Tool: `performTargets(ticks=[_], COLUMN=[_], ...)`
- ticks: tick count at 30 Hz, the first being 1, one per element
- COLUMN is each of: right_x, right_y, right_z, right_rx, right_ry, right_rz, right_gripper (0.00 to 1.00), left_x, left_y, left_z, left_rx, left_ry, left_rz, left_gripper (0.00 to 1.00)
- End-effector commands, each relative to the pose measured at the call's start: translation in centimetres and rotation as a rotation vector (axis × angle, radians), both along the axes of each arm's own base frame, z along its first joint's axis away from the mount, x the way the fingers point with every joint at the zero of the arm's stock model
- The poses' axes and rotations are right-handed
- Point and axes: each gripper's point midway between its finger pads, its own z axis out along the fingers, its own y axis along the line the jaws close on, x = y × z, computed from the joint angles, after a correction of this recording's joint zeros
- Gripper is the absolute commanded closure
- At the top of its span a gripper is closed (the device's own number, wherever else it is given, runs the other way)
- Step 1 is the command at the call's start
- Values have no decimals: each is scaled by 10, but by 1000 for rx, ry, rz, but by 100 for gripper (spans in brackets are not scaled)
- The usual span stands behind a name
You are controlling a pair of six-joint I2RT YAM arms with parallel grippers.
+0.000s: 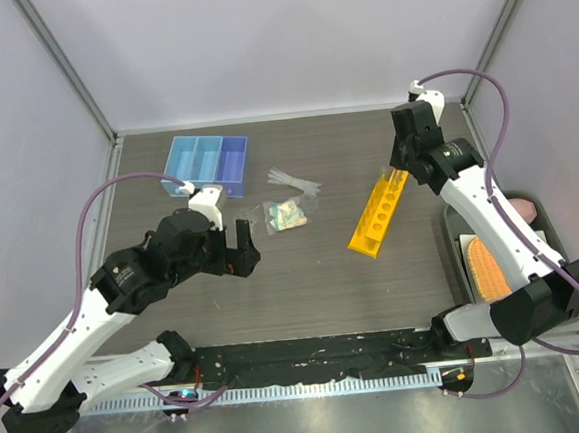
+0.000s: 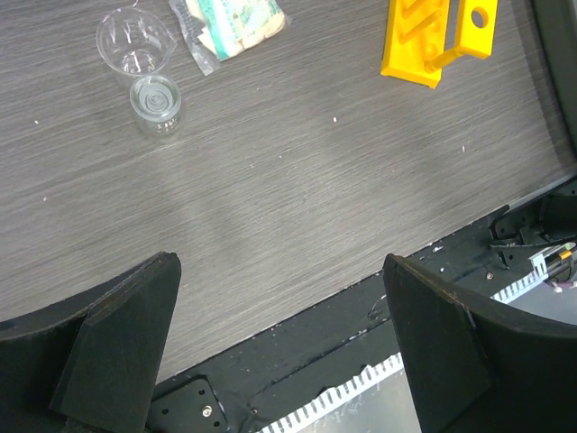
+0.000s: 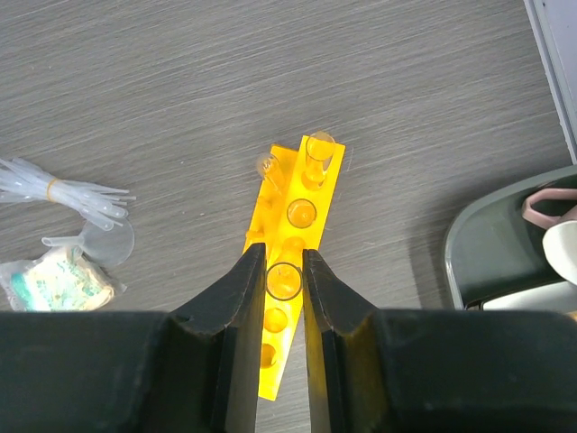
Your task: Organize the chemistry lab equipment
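Your worktop (image 1: 316, 295) is dark wood-grain board with white walls on three sides and a black rail (image 1: 320, 352) along the near edge. At the far left sits a blue bin (image 1: 205, 163). The left arm sweeps in from the near left corner and bends low over the left half. Its gripper (image 2: 279, 307) slants down above the board, with the fingers spread wide and nothing between them. Just past it toward the middle stand a beaker (image 2: 135, 41) and a small clear cup (image 2: 155, 99), which are touching. Next to them lies the packet (image 1: 287, 215), and the banded droppers (image 1: 295, 181) are just behind it toward the far edge. Bare wood runs broadly along the near edge from the left gripper to the rack (image 1: 378, 215). The rack lies right of centre, angled from near to far. The right arm rises from the near right corner and folds back down over the rack's far end. Its gripper (image 3: 283, 255) slants down and pinches a tube (image 3: 284, 281) that is upright over the row of holes; I cannot tell how deep it sits. Two more tubes (image 3: 318, 149) stand at the rack's far end. Along the right edge, a grey tray (image 1: 457, 253) holds the mat (image 1: 487, 266) and the pink cup (image 1: 525, 208).
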Motion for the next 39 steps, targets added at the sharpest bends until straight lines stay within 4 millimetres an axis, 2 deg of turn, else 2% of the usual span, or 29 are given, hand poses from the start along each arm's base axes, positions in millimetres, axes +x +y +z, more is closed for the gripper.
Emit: performTargets(ticks=[1,9,21,33,39], right_x=[15,20,13,11,13], right_y=[-4,-1,2,2,2], right_z=[8,-8,-26,-67,-77], right_rx=[-23,-27,-13,-25,-23], right_ry=[-63,-33,9,64,62], right_rz=[-21,-12,4,-2,-13], right_gripper=[91,91,92,92,92], left_x=[8,12,16,17,20], left_y=[-7,-11,-15,-17,-20], left_z=[9,7,1,-2,-1], left_rx=[-16,0,20,24,23], left_ry=[-41,-43,-42,-37,-38], left_rz=[-11,-18,-30,-35,-33], left_gripper=[0,0,0,0,0])
